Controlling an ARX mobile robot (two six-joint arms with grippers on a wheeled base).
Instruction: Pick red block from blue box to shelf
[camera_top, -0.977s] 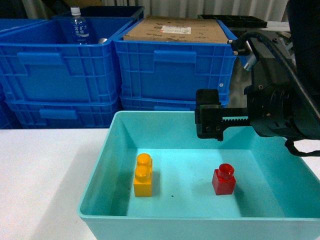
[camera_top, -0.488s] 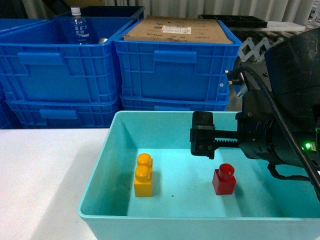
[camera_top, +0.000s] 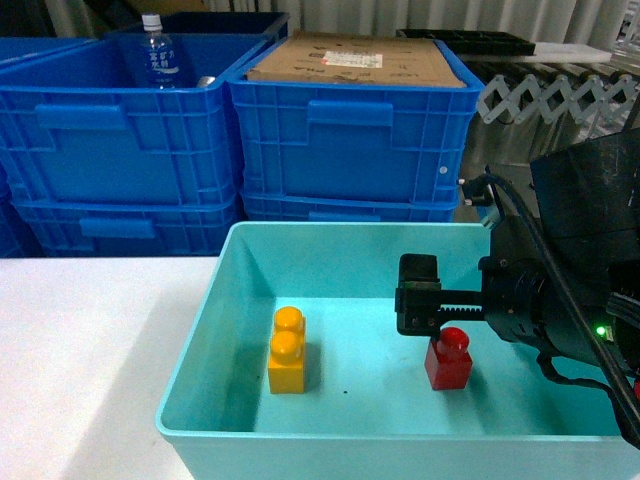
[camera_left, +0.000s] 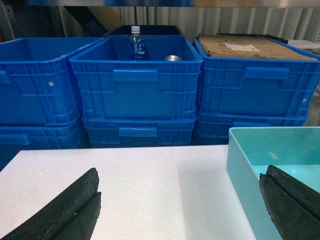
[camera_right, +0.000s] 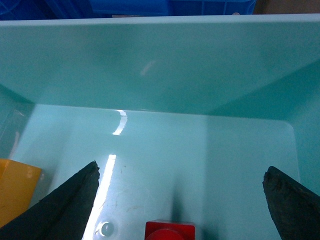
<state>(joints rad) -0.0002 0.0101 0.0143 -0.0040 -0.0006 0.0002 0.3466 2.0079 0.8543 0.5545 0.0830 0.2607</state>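
Head view: the right gripper (camera_top: 418, 308) has dropped lower over the last second, from above the back rim of the blue box (camera_top: 190, 400) down inside it, and now hangs just behind and above the red block (camera_top: 448, 359). The block sits on the box floor, right of centre, stud up, not yet gripped. An orange brick (camera_top: 287, 351) stands well apart from it on the left.

Right wrist view: two dark fingers (camera_right: 65, 205) are spread wide, one at each lower corner, with the red block (camera_right: 170, 230) at the bottom edge between them and a little left of midway. Nothing is held. The orange brick (camera_right: 15, 187) shows at the far left.

Left wrist view: the left gripper (camera_left: 180, 210) hangs over the white desk (camera_left: 135, 185) with its fingers also released and empty, beside the box's left wall (camera_left: 240, 165).

Royal-blue crates (camera_top: 350, 140) are stacked behind the desk; the shelf is not clearly visible in any view.

Judging from this, the descent is nearly done. The next move likely calls for a small further drop and a forward nudge, so the fingers straddle the block before clenching.
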